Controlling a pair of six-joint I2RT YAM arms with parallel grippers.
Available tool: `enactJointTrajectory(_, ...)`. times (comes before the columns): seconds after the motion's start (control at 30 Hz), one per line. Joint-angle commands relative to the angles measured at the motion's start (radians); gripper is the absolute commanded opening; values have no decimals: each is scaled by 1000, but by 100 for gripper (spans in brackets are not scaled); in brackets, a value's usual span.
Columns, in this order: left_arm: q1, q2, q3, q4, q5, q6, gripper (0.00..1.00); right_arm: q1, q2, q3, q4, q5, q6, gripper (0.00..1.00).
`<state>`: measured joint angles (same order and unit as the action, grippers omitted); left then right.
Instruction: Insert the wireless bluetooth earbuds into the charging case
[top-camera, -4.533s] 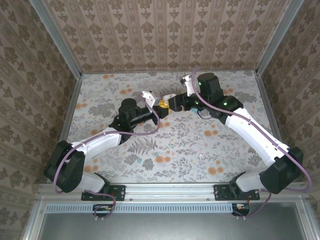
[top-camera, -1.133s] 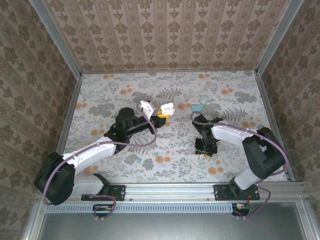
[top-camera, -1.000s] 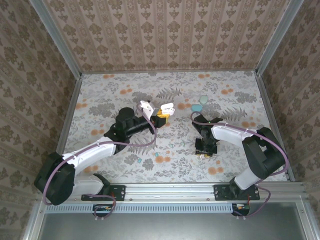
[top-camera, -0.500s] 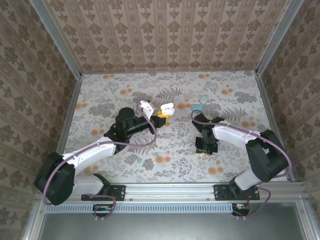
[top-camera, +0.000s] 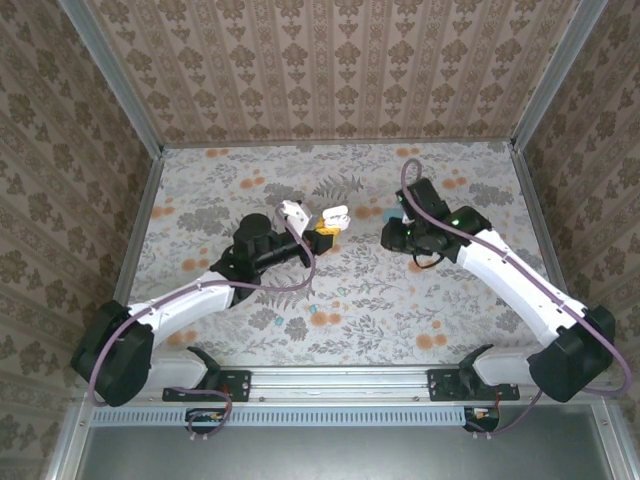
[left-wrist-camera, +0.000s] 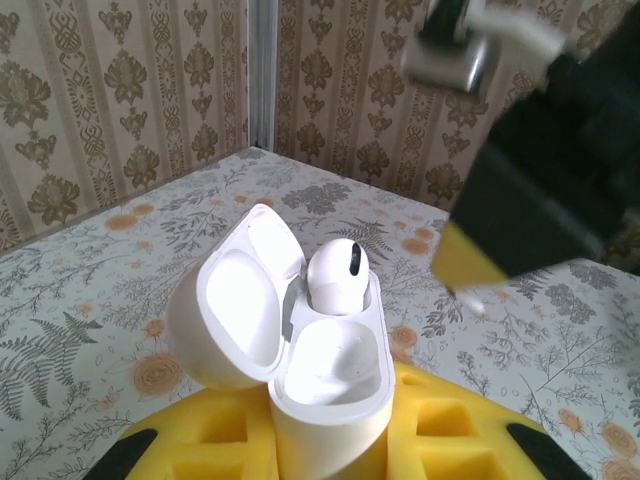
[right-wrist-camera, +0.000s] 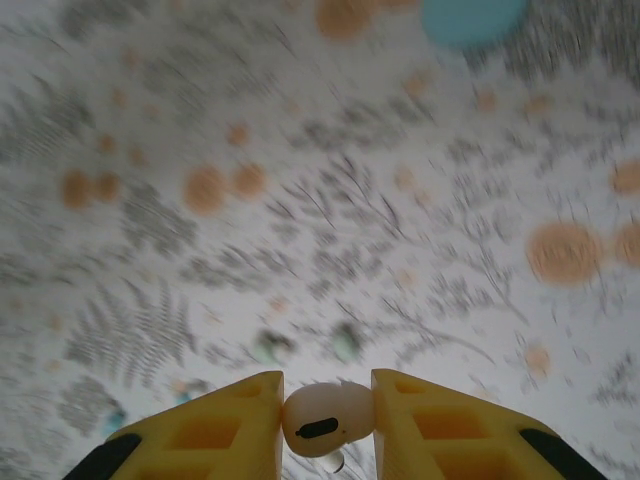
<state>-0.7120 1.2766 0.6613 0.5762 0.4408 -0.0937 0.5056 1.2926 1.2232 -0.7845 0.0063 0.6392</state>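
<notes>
Over floral table (right-wrist-camera: 300, 150), right hand (right-wrist-camera: 326, 402) pinches white earbud (right-wrist-camera: 322, 424).

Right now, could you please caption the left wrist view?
Left gripper holds the open white charging case, one earbud seated, one slot empty.

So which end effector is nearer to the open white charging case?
Left. The left end effector grips the charging case at its base; the right end effector is apart from it, to its right, pinching a white earbud.

left gripper (top-camera: 323, 232) clamps the charging case (left-wrist-camera: 330, 375), right gripper (top-camera: 390, 236) pinches an earbud (right-wrist-camera: 320, 418), arms reaching inward.
</notes>
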Motion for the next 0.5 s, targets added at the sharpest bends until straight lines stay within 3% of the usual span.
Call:
enactJointTrajectory(0.0, -4, 20, 48, 37, 12, -12, 21, -4, -35, 53, 73, 27, -24, 29)
enactJointTrajectory(0.23, -5, 63, 76, 68, 31, -34, 21, -3, -100, 5, 368, -23, 28, 28)
enactJointTrajectory(0.47, -10, 101, 100, 92, 44, -47, 21, 0, -104, -22, 501, -95, 93, 28)
